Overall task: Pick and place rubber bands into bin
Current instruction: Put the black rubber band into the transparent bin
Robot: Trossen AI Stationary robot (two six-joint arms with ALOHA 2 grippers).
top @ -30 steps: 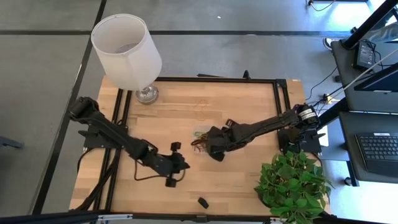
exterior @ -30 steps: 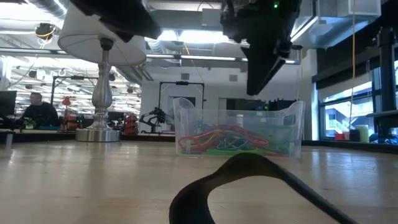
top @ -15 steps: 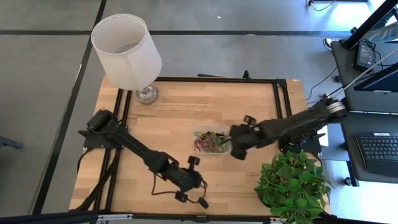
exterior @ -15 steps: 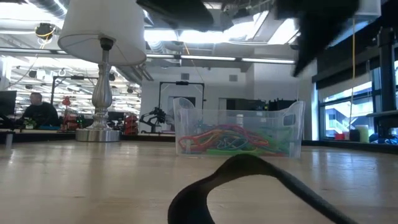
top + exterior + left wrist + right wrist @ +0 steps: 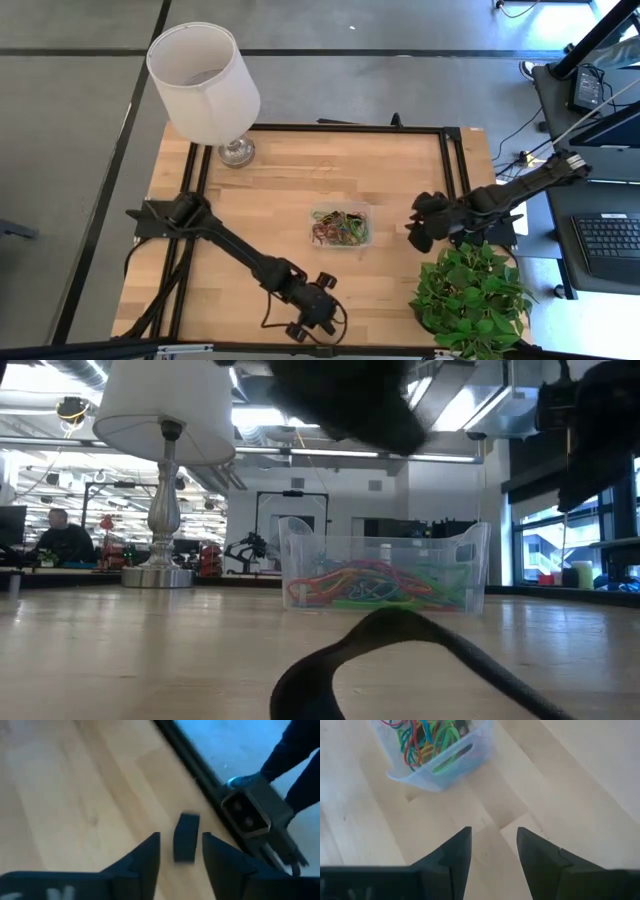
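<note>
Two arms are in view over the wooden table (image 5: 290, 180). At the far left corner stands a lamp (image 5: 204, 80) with a white shade, its metal base resting on the table. The left gripper (image 5: 318, 322) sits low at the near edge of the table, its fingers parted, with a black rubber band (image 5: 186, 837) lying on the wood between the fingertips and not gripped. In the low view this same black band (image 5: 400, 650) stands up in an arch in the foreground, ahead of the bin. The bin (image 5: 341, 226) stands near the table's centre, upright, holding a tangle of coloured rubber bands (image 5: 422, 740) in red, green, blue and yellow. The right gripper (image 5: 422, 222) hovers to the right of the bin, well apart from it, near the table's right rail; its fingers are spread and hold nothing. A potted plant (image 5: 470, 295) occupies the near right corner.
</note>
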